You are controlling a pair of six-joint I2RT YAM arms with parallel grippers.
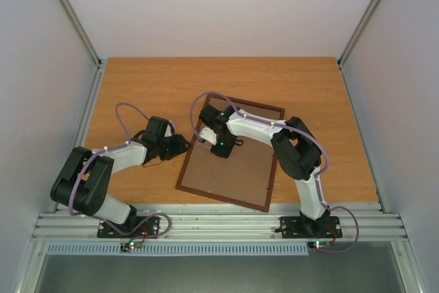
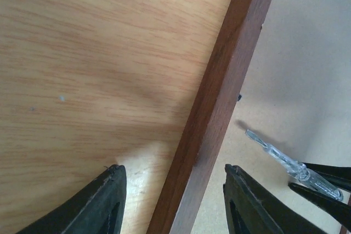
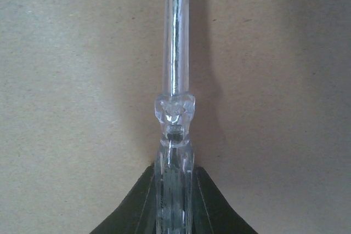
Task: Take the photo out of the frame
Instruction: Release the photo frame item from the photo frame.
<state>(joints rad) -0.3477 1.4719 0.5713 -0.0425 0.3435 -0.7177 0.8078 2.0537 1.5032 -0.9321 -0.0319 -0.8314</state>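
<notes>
**Two arms at a face-down picture frame, R one holding a screwdriver**

Top view: orange-brown wooden table (image 1: pixel 137 87) btwn pale walls (image 1: pixel 41 66). The frame (image 1: pixel 230 173) lies flat near the table's centre at a slight angle, back side up. It has a thin dark red-brown rail (image 2: pixel 219 80) round a brown hardboard back (image 3: pixel 71 80). The photo can't be seen in any view. L arm (image 1: pixel 103 162) reaches in to the frame's left edge. R arm (image 1: pixel 295 149) bends over the frame from the right, and its wrist covers the upper-left part of the back.

L wrist cam shows what the top view is too small for. The left gripper (image 2: pixel 174 168) is released, jaws apart and straddling the rail. One finger (image 2: pixel 104 201) is over the table, the other over the back, w/ a gap showing on each side of the wood. Further right, a clear-handled screwdriver (image 2: pixel 285 160) sits low over the back, tip near the rail but apart from it.

R wrist cam: the right gripper (image 3: pixel 175 171) is clenched on the screwdriver's handle. The metal shaft runs straight up past the top of the view, over plain hardboard.
</notes>
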